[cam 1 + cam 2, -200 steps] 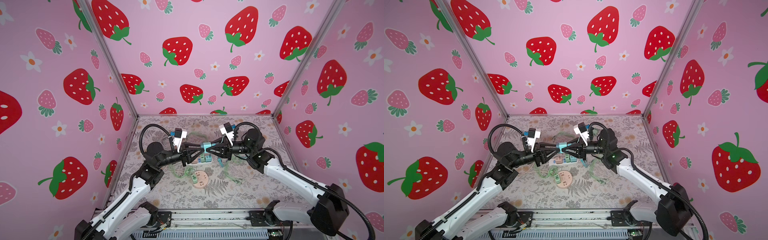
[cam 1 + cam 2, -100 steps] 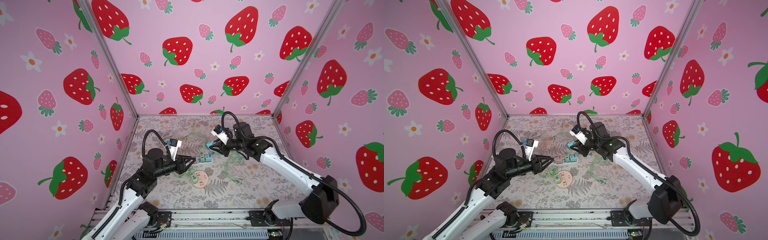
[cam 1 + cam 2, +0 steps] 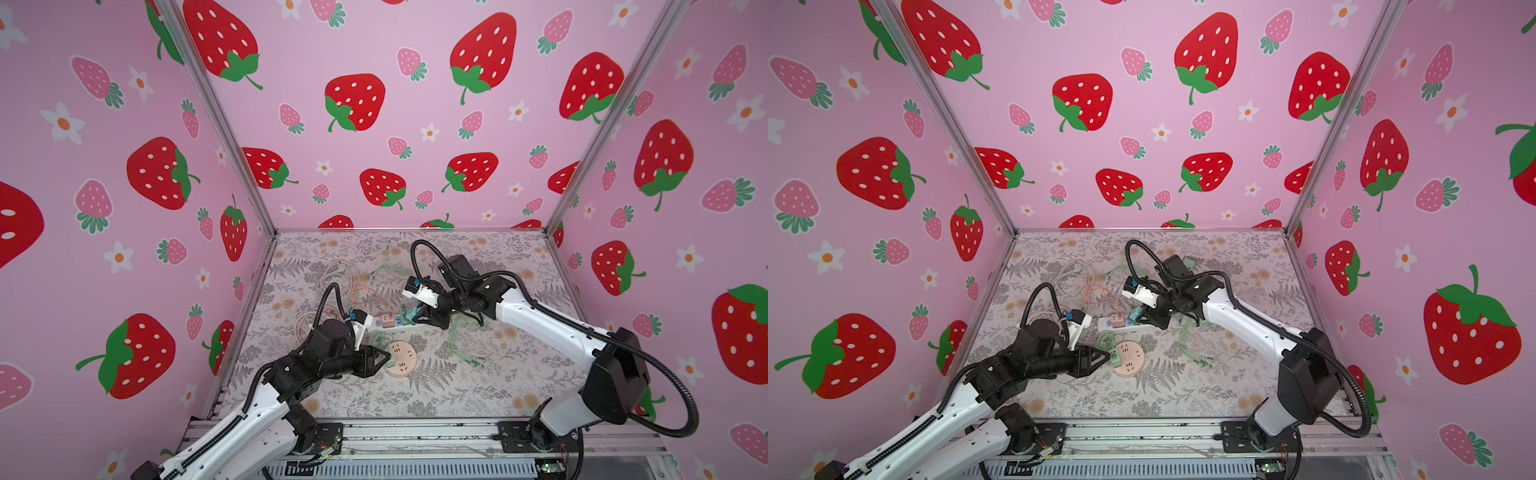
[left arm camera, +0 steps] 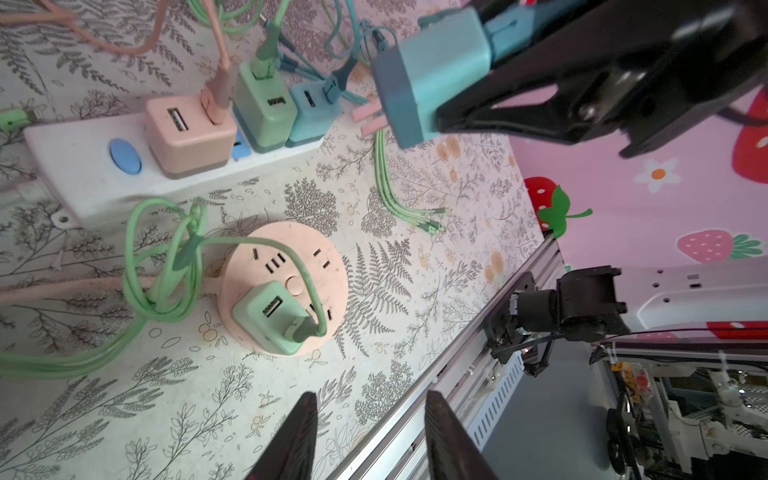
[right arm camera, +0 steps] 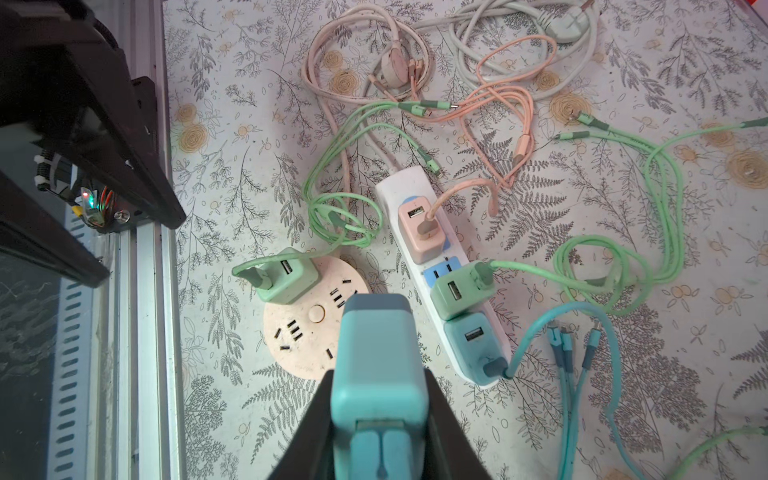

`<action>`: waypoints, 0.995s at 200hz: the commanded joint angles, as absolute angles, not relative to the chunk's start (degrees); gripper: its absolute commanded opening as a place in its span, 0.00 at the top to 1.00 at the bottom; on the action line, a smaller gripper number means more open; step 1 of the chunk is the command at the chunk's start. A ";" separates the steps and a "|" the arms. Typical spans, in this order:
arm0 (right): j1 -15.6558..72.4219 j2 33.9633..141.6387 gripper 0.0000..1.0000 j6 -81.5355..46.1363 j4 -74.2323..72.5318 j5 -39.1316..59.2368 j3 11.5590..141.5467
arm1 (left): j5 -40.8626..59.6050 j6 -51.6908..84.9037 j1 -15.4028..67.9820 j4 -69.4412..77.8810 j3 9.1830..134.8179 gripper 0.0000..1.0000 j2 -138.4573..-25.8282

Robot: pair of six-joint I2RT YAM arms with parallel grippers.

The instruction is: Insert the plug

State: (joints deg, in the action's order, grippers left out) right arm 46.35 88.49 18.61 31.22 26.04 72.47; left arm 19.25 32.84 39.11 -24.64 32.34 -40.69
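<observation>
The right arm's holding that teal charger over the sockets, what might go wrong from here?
The free outlet on the white strip is squeezed between the pink adapter and green adapter, so the teal charger may jam against them. On the round socket, a green cable loops over the face and could snag. The left fingers sit beside it, risking a bump.

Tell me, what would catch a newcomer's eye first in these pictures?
The pink strawberry walls enclosing the whole scene strike first. Next, the right gripper clamps a teal charger in mid-air near a white power strip, which has three more chargers plugged in. Beside the strip lies a round pink socket carrying a green charger, amid a tangle of cables.
</observation>
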 commanded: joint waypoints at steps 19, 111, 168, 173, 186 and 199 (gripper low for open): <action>46.79 89.46 0.93 20.64 32.29 26.03 71.46 | 3.27 36.99 47.90 -25.63 31.40 0.53 -46.01; 47.97 88.73 0.94 18.96 30.88 25.75 68.38 | -19.74 50.79 59.61 -19.91 36.78 0.48 -64.11; 47.95 87.28 0.95 16.99 28.66 25.91 65.01 | -20.29 50.40 59.76 -16.26 37.93 0.46 -68.26; 47.97 87.11 0.95 16.83 28.50 25.93 64.73 | -19.97 50.60 59.72 -16.14 38.12 0.46 -68.75; 47.94 86.87 0.95 16.50 28.21 25.95 64.07 | -19.33 50.95 59.74 -16.02 38.22 0.47 -69.83; 47.97 86.77 0.95 16.19 28.21 25.84 63.73 | -19.54 51.26 59.68 -16.37 38.24 0.49 -70.22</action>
